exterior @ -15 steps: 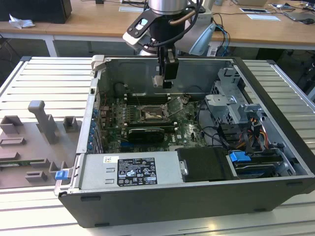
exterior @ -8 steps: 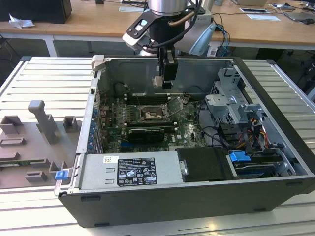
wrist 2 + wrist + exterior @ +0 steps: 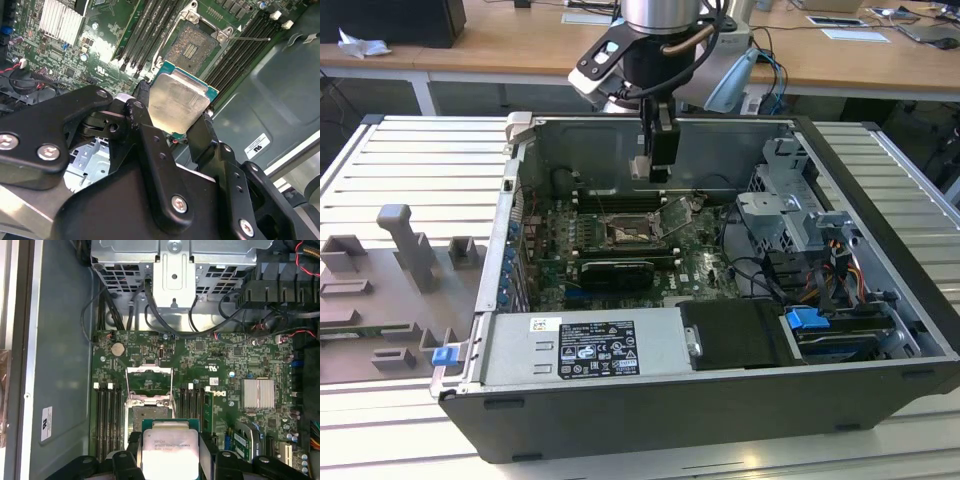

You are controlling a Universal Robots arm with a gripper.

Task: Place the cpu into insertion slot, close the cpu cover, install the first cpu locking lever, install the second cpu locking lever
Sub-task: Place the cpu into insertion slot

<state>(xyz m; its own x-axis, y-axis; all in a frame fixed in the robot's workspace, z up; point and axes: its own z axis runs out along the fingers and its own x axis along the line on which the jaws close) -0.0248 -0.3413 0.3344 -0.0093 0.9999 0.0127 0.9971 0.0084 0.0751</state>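
Black jointed fingers (image 3: 155, 160), silver screws (image 3: 179, 202) — silvery round arm (image 3: 660, 12)

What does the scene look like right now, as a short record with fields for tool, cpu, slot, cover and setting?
tool: shut on the cpu, above the board
cpu: gripped by two opposite edges, metal face showing, not yet in the slot
slot: bare, uncovered
cover: swung open beside the slot
setting: open computer case
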